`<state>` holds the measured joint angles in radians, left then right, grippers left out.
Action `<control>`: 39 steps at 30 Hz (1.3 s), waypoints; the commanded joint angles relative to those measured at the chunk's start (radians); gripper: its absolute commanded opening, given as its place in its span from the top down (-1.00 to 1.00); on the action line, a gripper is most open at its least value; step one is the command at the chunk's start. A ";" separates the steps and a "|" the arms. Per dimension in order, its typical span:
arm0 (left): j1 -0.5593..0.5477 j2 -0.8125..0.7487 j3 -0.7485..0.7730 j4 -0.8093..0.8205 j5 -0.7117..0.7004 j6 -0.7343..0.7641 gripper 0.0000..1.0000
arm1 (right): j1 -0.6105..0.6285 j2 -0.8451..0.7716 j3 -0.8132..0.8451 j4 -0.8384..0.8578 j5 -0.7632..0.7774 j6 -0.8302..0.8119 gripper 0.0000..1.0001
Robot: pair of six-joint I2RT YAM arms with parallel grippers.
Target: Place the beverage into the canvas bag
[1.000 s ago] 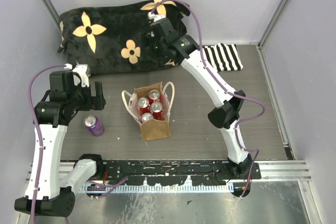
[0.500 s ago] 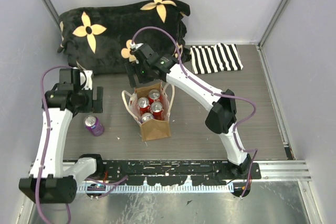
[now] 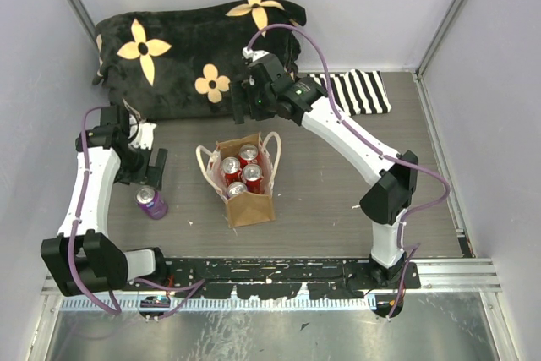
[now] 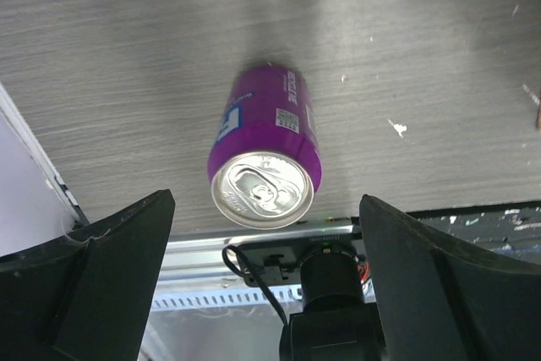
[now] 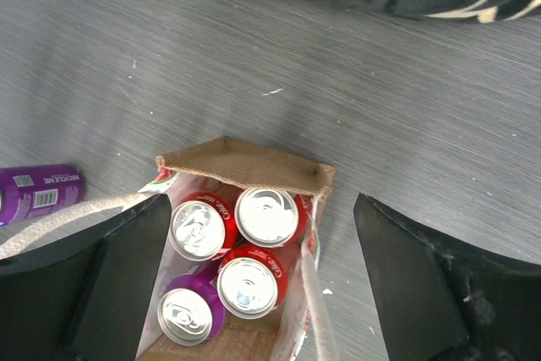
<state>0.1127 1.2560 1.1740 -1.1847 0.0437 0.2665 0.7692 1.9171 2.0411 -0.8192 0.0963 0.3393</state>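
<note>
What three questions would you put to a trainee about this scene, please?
1. True or false: the purple metal drink can beneath the left pincer lies on its side.
2. How many drink cans sit inside the tan-brown canvas bag? A two, B four, C six.
3. Fill in: the left and right pincer both stand ____.
Key: 1 false, it stands upright; 2 B; 3 open.

White links (image 3: 84,192), black joints (image 3: 389,196), purple cables (image 3: 283,26), black end effector fingers (image 4: 110,243).
</note>
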 commanded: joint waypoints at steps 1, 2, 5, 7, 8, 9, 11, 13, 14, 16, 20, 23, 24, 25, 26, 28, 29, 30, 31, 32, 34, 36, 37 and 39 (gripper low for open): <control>0.008 0.002 -0.064 -0.018 0.051 0.089 -0.96 | -0.014 -0.072 -0.039 0.038 0.028 0.011 -0.91; 0.008 0.004 -0.077 -0.013 0.053 0.097 -0.96 | -0.017 -0.076 -0.047 0.038 0.032 0.013 -0.91; 0.008 0.006 -0.114 0.001 0.058 0.120 -0.96 | -0.022 -0.085 -0.063 0.039 0.035 0.018 -0.91; 0.010 0.006 -0.141 0.019 0.058 0.130 -0.96 | -0.024 -0.088 -0.067 0.038 0.038 0.022 -0.92; 0.009 0.006 -0.154 0.032 0.058 0.132 -0.96 | -0.024 -0.089 -0.068 0.038 0.039 0.022 -0.91; 0.009 0.006 -0.169 0.045 0.057 0.133 -0.96 | -0.026 -0.090 -0.068 0.037 0.041 0.023 -0.91; 0.009 0.042 -0.181 0.063 0.057 0.135 -0.96 | -0.027 -0.090 -0.067 0.034 0.046 0.024 -0.91; 0.008 0.056 -0.188 0.074 0.061 0.137 -0.96 | -0.028 -0.092 -0.066 0.031 0.050 0.025 -0.92; 0.008 0.061 -0.192 0.078 0.061 0.139 -0.96 | -0.029 -0.092 -0.067 0.031 0.053 0.026 -0.91; 0.009 0.068 -0.201 0.089 0.058 0.147 -0.99 | -0.031 -0.097 -0.072 0.028 0.057 0.027 -0.92; 0.008 0.075 -0.212 0.105 0.060 0.154 -0.57 | -0.035 -0.109 -0.085 0.026 0.064 0.030 -0.92; 0.008 0.083 -0.205 0.098 0.069 0.152 -0.01 | -0.039 -0.116 -0.097 0.027 0.067 0.036 -0.92; 0.008 0.083 -0.200 0.094 0.071 0.152 0.18 | -0.040 -0.118 -0.100 0.027 0.068 0.036 -0.92; 0.008 0.082 -0.197 0.088 0.071 0.152 0.37 | -0.042 -0.120 -0.102 0.026 0.068 0.038 -0.92; 0.008 0.080 -0.191 0.084 0.071 0.151 0.56 | -0.043 -0.121 -0.104 0.026 0.068 0.039 -0.92; 0.008 0.075 -0.172 0.072 0.069 0.151 0.84 | -0.043 -0.124 -0.107 0.026 0.069 0.041 -0.93; 0.008 0.072 -0.153 0.062 0.071 0.151 0.96 | -0.045 -0.126 -0.108 0.027 0.070 0.040 -0.92; 0.009 0.072 -0.124 0.050 0.076 0.148 1.00 | -0.044 -0.128 -0.111 0.026 0.071 0.042 -0.92; 0.009 0.073 -0.088 0.037 0.089 0.144 1.00 | -0.044 -0.130 -0.111 0.026 0.072 0.043 -0.92; 0.009 0.076 -0.041 0.022 0.097 0.138 1.00 | -0.044 -0.132 -0.113 0.026 0.072 0.043 -0.92; 0.009 0.096 0.091 -0.008 0.117 0.116 1.00 | -0.045 -0.141 -0.117 0.026 0.077 0.044 -0.92; 0.008 0.136 0.256 -0.034 0.156 0.078 1.00 | -0.046 -0.154 -0.126 0.026 0.085 0.045 -0.92; 0.008 0.169 0.347 -0.045 0.187 0.055 1.00 | -0.048 -0.161 -0.134 0.027 0.088 0.046 -0.92; 0.006 0.219 0.517 -0.051 0.262 -0.001 1.00 | -0.052 -0.178 -0.153 0.026 0.097 0.050 -0.92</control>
<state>0.1200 1.4223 1.3945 -1.2358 0.1539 0.3630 0.7258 1.8275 1.9079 -0.8188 0.1619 0.3737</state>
